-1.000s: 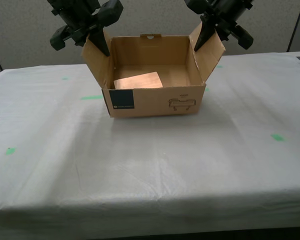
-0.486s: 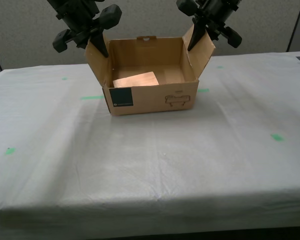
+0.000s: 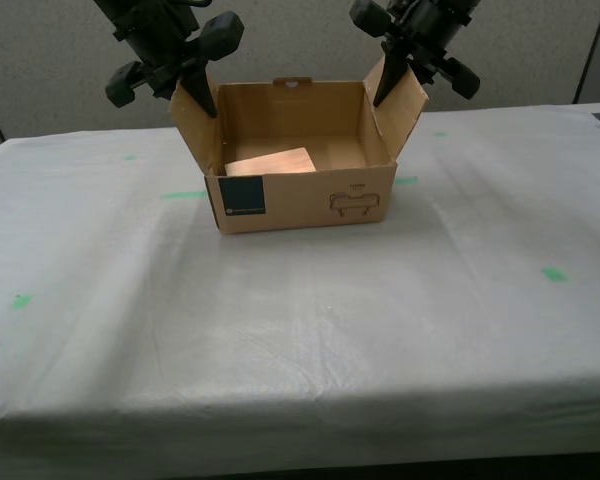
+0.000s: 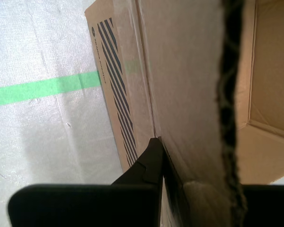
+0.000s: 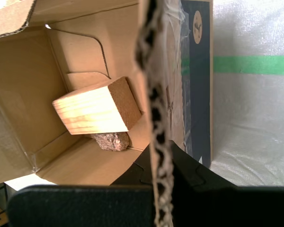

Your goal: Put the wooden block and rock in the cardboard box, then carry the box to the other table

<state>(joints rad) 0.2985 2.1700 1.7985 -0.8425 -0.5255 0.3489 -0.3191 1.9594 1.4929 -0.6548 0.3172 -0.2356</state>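
While clamped, both grippers pinch cardboard box (image 3: 305, 200) flaps.

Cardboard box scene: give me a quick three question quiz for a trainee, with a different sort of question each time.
1. True or false: the wooden block lies outside the cardboard box.
2. Multiple choice: what is my first claw clamped on? A, a side flap of the box. B, the block. C, the white cloth.
3. Short answer: name the small grey-brown thing tucked against the block inside the box.

Key: 1 false, the block is inside the box. 2 A. 3 the rock.
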